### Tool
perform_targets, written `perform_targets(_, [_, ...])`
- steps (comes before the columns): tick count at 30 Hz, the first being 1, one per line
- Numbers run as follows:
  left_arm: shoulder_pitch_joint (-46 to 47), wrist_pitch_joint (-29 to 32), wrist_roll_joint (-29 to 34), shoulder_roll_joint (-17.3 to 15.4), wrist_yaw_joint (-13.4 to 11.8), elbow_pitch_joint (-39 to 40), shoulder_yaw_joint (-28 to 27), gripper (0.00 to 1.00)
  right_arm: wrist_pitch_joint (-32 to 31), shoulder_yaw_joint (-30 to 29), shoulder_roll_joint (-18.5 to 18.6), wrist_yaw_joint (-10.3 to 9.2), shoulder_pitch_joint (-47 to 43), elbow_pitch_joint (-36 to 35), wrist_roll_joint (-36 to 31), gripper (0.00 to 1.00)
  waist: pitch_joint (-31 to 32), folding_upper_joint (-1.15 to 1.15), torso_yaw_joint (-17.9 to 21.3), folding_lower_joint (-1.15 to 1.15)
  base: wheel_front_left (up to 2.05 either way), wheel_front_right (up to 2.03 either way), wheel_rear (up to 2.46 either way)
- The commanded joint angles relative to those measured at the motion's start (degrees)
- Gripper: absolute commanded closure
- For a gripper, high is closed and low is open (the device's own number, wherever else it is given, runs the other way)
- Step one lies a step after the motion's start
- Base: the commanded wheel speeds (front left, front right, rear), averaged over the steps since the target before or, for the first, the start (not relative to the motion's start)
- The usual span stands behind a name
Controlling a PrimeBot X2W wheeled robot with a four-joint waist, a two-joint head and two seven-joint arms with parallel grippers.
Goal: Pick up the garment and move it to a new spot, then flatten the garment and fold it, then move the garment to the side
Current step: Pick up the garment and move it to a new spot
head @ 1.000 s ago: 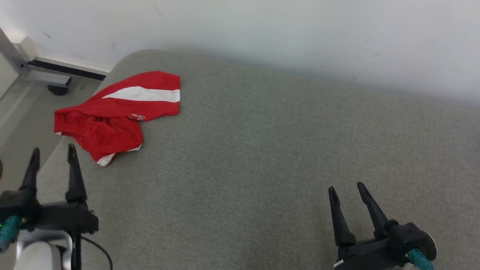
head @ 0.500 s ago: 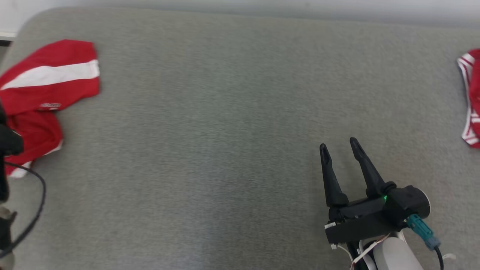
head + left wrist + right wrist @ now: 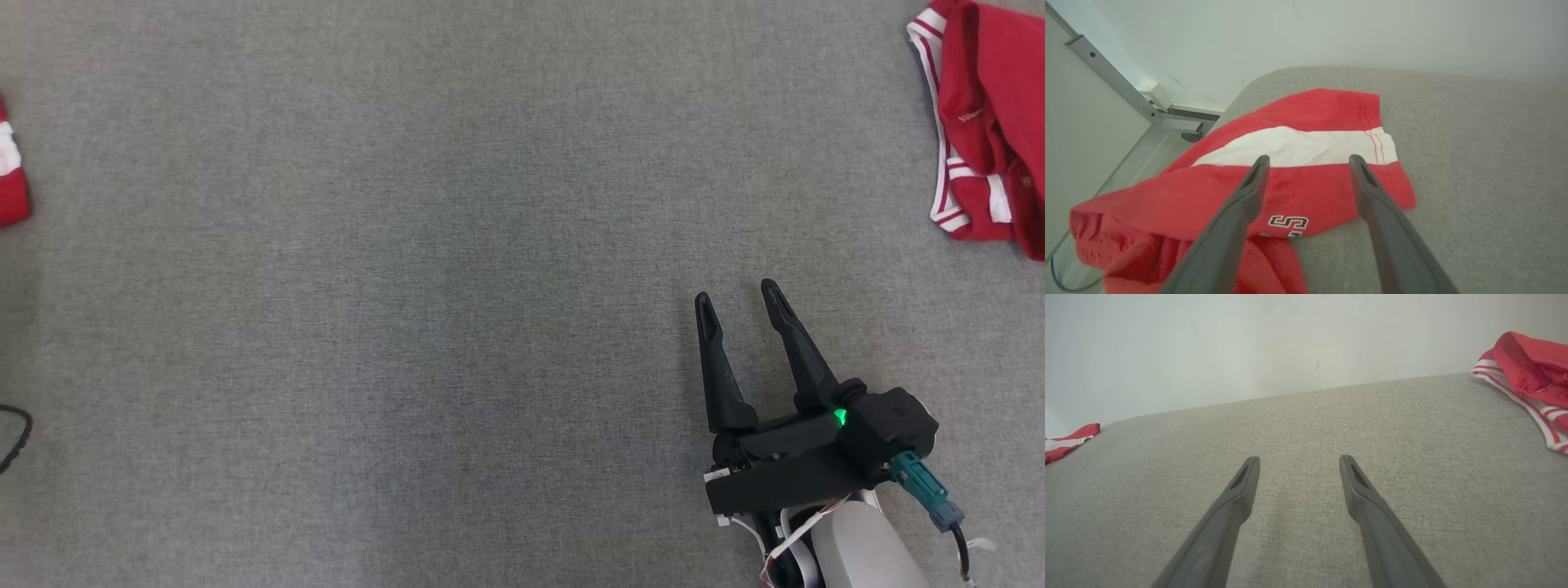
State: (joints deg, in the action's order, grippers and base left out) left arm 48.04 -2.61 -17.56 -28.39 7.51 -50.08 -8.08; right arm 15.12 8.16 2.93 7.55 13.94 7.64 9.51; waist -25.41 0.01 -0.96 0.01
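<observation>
While its 2 dark fingers stand wide apart and empty, the left gripper point(image 3: 1309, 159) points at the crumpled red garment with a white band point(image 3: 1298, 147) at a corner of the grey fabric surface point(image 3: 1474, 163); the right gripper point(image 3: 735, 291), equally spread, sits well apart from another red white-striped garment point(image 3: 984, 98).

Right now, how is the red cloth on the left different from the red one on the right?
The left garment has one wide white band; the right garment has thin white stripes along its edge. The left garment lies just ahead of the left end effector; the right garment lies off to the side of the right end effector. Both are red, crumpled, on the grey surface.
</observation>
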Motion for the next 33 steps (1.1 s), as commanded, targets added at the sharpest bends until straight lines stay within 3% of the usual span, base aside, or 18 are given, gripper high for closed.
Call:
perform_targets(1, [0.51, 2.47, -0.91, -0.70, -0.12, -2.14, -0.23, 0.00, 0.05, 0.04, -0.08, -0.14, 0.35, -0.23, 0.13, 0.00, -1.08, -0.01, 1.03, -0.01, 0.00, 0.00, 0.00])
perform_targets(4, [1.59, 7.61, -1.08, -1.10, -0.26, -5.10, 0.55, 0.00, 0.05, -0.23, -0.09, -0.14, 0.65, -0.04, -0.24, 0.00, -1.19, -0.01, 1.00, -0.01, 0.00, 0.00, 0.00])
perform_targets(18, [5.19, 19.90, -1.92, -1.84, -1.92, -12.20, 1.83, 0.00, 0.05, -0.15, -0.08, -0.14, 0.56, 0.42, -1.23, 0.00, -0.80, -0.01, 1.10, -0.01, 0.00, 0.00, 0.00])
perform_targets(24, [5.44, 26.24, -2.69, -0.48, -3.12, -15.05, 2.39, 0.02, 0.05, -0.27, -0.08, -0.14, 0.33, 0.58, -1.58, 0.00, -0.67, -0.01, 1.22, -0.01, 0.00, 0.00, 0.00])
perform_targets(26, [5.52, 24.91, -1.96, -1.16, -4.16, -13.96, 2.86, 0.86, 0.05, -0.35, -0.08, -0.14, 0.29, 0.58, -1.71, 0.00, -0.68, -0.01, 1.19, -0.01, 0.00, 0.00, 0.00])
perform_targets(27, [5.49, 24.85, -1.97, -1.08, -4.26, -13.80, 3.01, 1.00, 0.05, -0.42, -0.07, -0.14, 0.24, 0.61, -1.87, 0.00, -0.65, -0.01, 1.15, -0.01, 0.00, 0.00, 0.00])
perform_targets(33, [5.52, 21.28, -1.64, -1.43, -4.00, -11.79, 3.61, 1.00, 0.05, -0.90, -0.07, -0.14, -0.44, 0.87, -2.44, 0.00, -0.12, -0.01, 0.44, -0.01, 0.00, 0.00, 0.00])
